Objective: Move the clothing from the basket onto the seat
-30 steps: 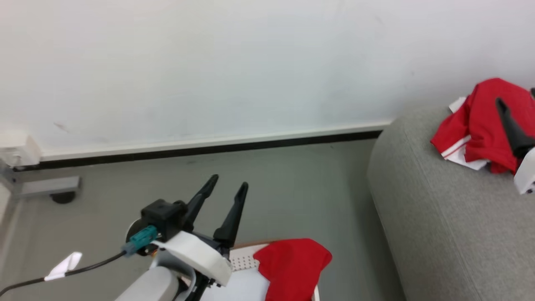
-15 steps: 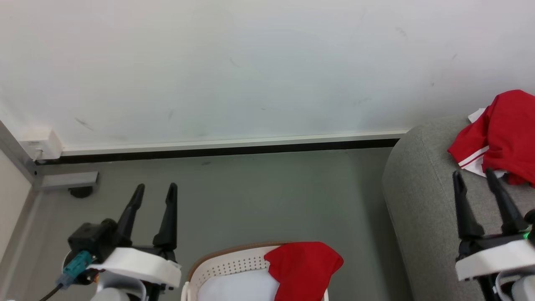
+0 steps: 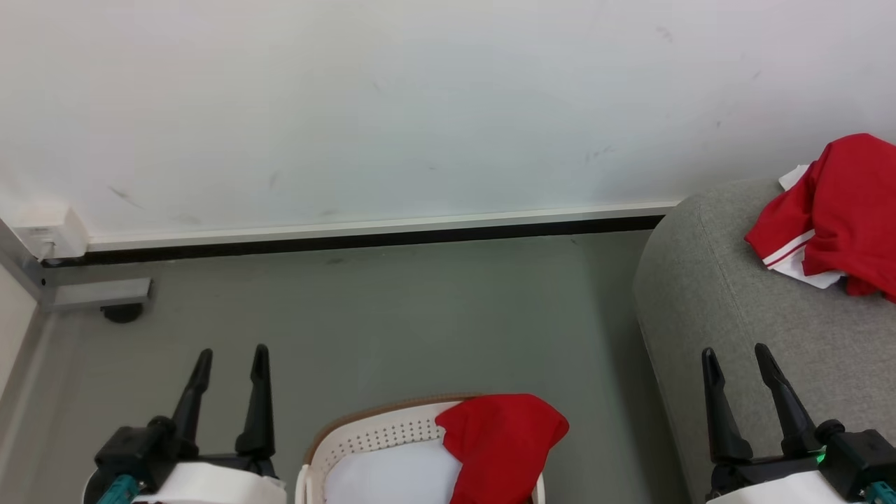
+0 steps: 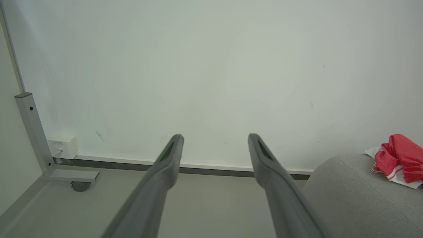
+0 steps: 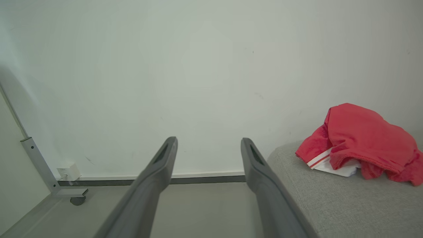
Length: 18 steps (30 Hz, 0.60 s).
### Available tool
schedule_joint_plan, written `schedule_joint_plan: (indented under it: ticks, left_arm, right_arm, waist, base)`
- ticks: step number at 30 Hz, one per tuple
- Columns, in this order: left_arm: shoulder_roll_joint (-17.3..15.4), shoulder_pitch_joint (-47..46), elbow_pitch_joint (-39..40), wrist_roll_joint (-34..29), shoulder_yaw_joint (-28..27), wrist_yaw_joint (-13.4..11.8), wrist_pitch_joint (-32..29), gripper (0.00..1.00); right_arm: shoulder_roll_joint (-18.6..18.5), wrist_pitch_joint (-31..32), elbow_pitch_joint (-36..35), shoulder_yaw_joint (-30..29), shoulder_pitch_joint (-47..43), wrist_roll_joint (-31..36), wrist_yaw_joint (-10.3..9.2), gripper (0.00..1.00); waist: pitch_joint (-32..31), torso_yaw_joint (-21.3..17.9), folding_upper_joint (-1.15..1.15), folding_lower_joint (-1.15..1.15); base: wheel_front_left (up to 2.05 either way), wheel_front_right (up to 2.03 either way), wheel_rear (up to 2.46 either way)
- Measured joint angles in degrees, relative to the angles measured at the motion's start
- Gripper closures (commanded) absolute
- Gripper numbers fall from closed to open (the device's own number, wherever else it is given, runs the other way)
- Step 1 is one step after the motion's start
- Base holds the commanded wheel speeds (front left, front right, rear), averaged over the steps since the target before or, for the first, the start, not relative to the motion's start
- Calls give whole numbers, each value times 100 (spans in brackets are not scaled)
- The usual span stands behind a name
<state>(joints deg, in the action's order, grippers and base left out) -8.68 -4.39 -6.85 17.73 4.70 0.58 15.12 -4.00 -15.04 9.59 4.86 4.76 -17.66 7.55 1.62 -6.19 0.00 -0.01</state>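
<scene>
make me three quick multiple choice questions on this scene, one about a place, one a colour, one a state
1. Where does the red clothes pile lie? A on a shelf; B on the sofa; C on a hook
2. What colour is the rim of the basket? A blue; B black; C tan-brown
3. How are the left pincer and right pincer? A both open and empty; B both shut on cloth; C one shut on a cup

Answers: 1 B, it rests on the grey sofa top; 2 C, a brown band edges the white perforated wall; 3 A, each stands spread with nothing between.
</scene>
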Motion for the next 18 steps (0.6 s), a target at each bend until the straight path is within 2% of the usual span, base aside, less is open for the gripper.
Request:
schedule_joint_plan:
  ticks: [7, 18]
  left_arm:
    - [296, 29, -101, -356, -353, 352, 0, 0]
    - [476, -23, -189, -643, -534, 594, 0, 0]
  right_arm:
    - [77, -1, -25, -7, -15, 54, 0, 0]
    - [104, -1, -33, -44, -12, 11, 0, 0]
  waist:
    - [40, -3, 0, 0]
    - [58, 56, 0, 1]
  base:
    - [0, 0, 0]
    - [0, 0, 0]
